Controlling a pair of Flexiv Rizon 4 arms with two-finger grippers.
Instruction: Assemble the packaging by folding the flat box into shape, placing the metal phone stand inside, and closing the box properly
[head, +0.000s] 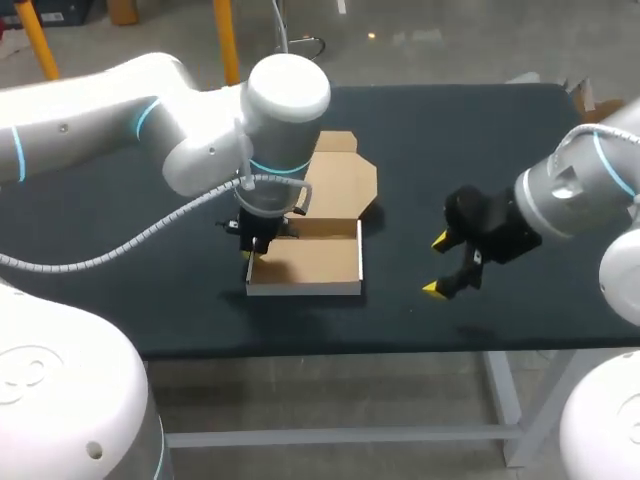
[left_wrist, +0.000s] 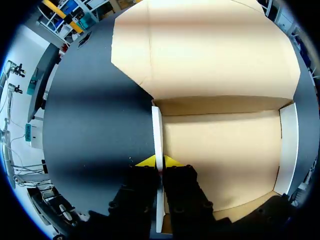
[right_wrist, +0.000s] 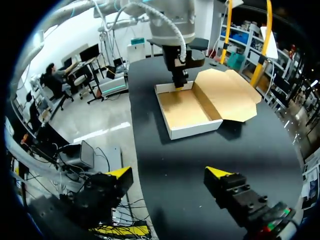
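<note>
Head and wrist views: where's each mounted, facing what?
Head: above and behind, looking down on the table; left arm and right arm show.
Left wrist: looks down along left gripper, shut on the box wall.
Right wrist: looks past open right gripper across the table at the box.
Shared: all three show the box.

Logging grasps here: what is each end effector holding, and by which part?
Left end effector grips the cardboard box by one side wall, pinched from inside and outside. Right end effector is open, holding nothing.
</note>
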